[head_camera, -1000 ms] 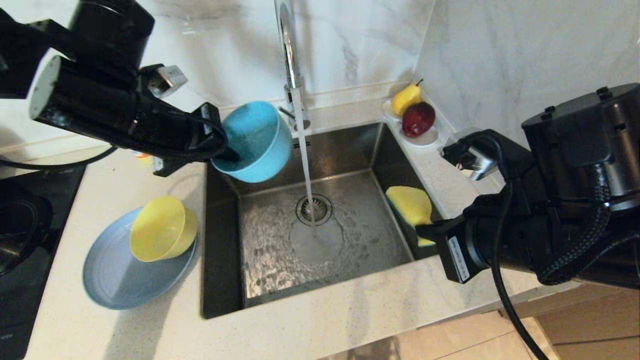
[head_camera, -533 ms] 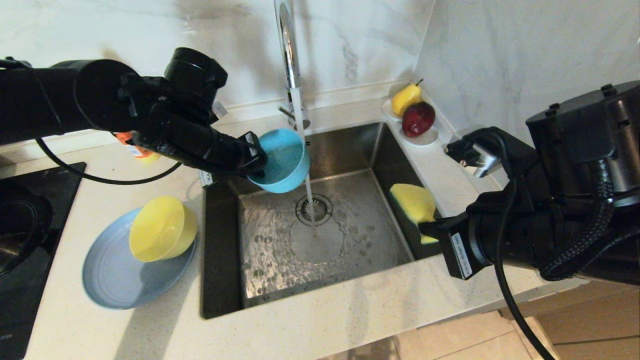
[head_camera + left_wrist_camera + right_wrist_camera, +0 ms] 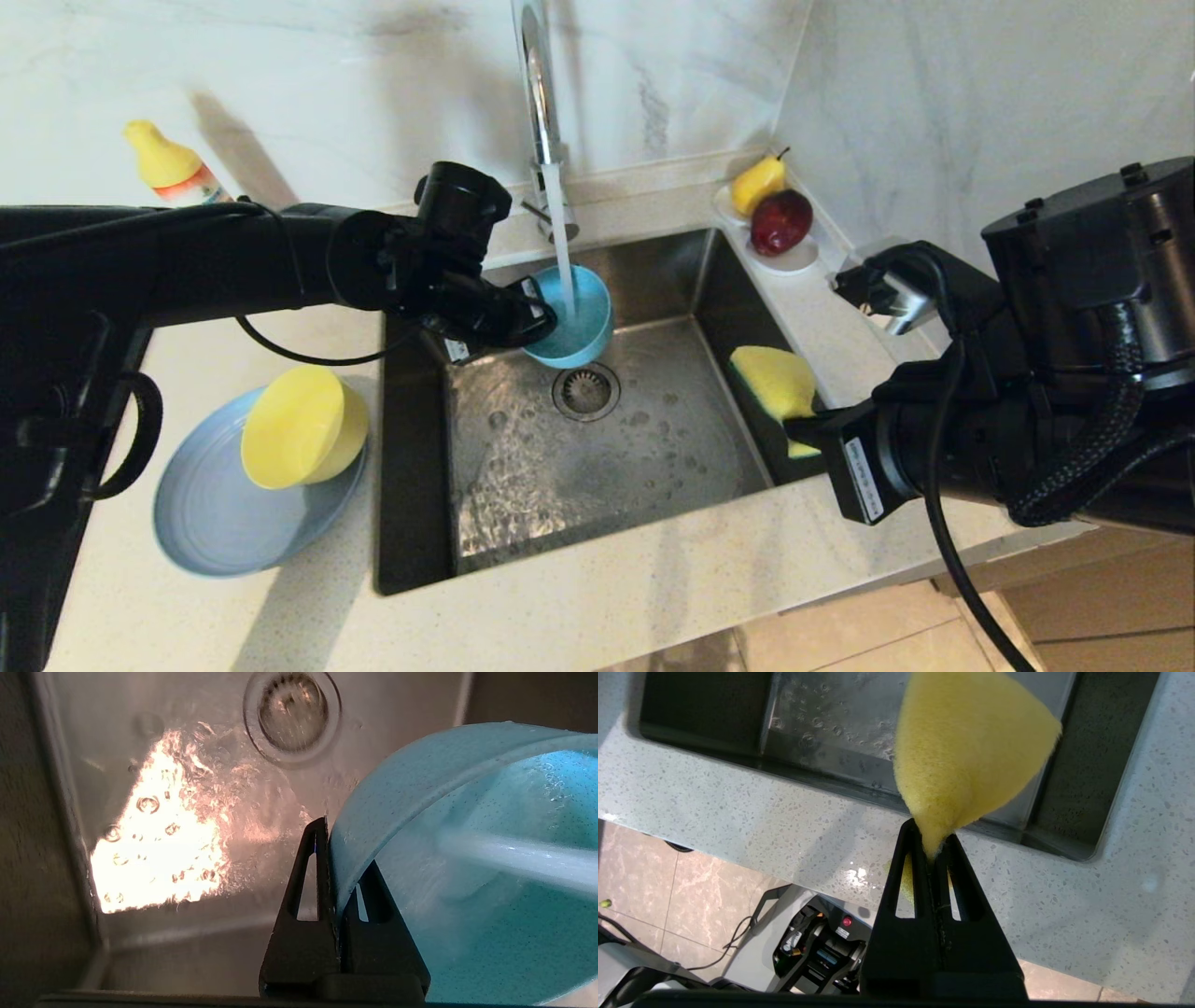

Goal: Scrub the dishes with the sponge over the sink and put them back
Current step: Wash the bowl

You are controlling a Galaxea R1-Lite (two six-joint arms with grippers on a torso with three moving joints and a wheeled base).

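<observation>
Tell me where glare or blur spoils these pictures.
Left wrist view: a blown-out glare patch on the wet sink floor hides detail there; the water stream crossing the teal-blue bowl is smeared. Head view: evenly lit, with a soft bottle shadow on the wall. Right wrist view: sponge sharp, no glare.

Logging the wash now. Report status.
Left gripper shut on blue bowl rim, under running tap. Right gripper shut on sponge at sink's right edge. Nothing between them.

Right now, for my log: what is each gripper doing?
Left gripper: shut on small teal-blue bowl.
Right gripper: shut on yellow sponge.
</observation>
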